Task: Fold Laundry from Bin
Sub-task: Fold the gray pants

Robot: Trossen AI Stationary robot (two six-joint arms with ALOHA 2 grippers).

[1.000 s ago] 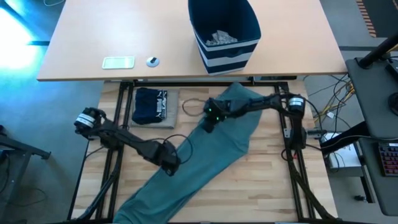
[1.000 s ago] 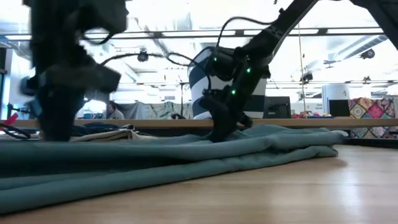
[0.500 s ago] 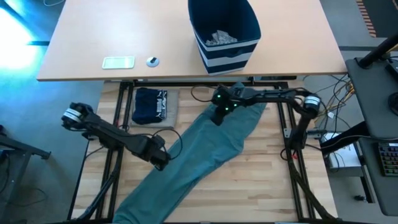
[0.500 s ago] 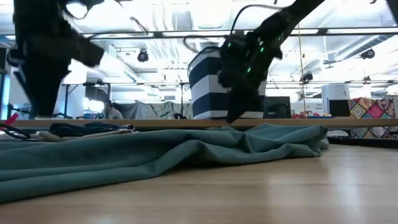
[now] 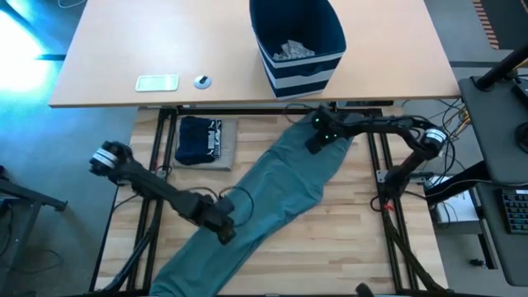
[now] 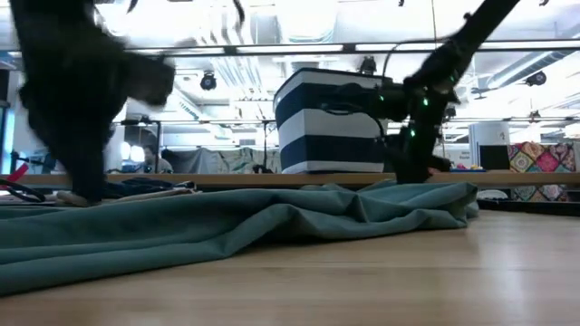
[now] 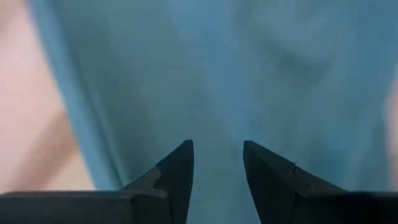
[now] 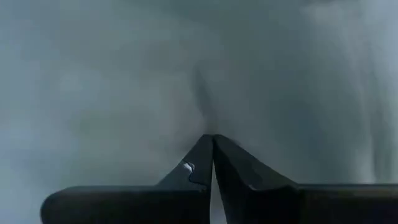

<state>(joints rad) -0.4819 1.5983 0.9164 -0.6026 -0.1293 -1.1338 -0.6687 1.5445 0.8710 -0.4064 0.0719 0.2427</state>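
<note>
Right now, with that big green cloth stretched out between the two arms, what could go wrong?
The teal-green garment runs off the near table edge, so it might slide down. The right end effector is shut on the far end; a hard pull could bunch it toward the folded navy garment. The left end effector is open over the cloth, so that end may be loose.

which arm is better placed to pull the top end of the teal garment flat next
Right, probably. The right gripper sits shut on the teal garment at its end nearest the bin. The left gripper is partly open over the garment's lower half, far from that end.
</note>
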